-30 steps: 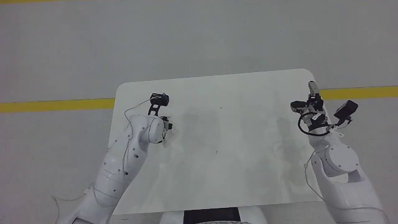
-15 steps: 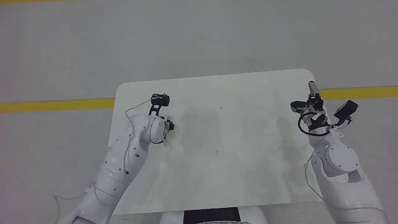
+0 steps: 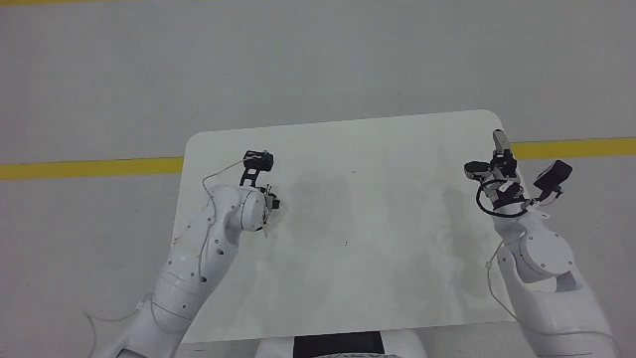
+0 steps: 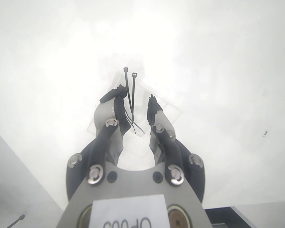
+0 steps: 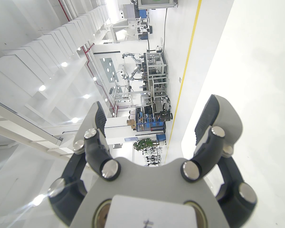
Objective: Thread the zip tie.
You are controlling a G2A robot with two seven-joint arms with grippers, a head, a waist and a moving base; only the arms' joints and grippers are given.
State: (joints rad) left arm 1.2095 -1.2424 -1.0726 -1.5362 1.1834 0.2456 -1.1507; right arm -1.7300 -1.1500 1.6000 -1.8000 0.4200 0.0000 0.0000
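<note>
Two black zip ties lie side by side on a small clear plastic sheet on the white table, heads pointing away from the wrist. My left gripper hangs open just above them, one black-padded finger on each side; I cannot tell whether a pad touches the ties. In the top view that gripper is near the table's left edge. My right gripper is open and holds nothing; it is raised at the table's far right corner, facing the room.
The table's left edge runs close behind my left gripper. A small dark speck lies on the table surface. Yellow floor lines run beyond the table.
My left arm has shifted slightly toward the table's middle. The right arm has kept still.
</note>
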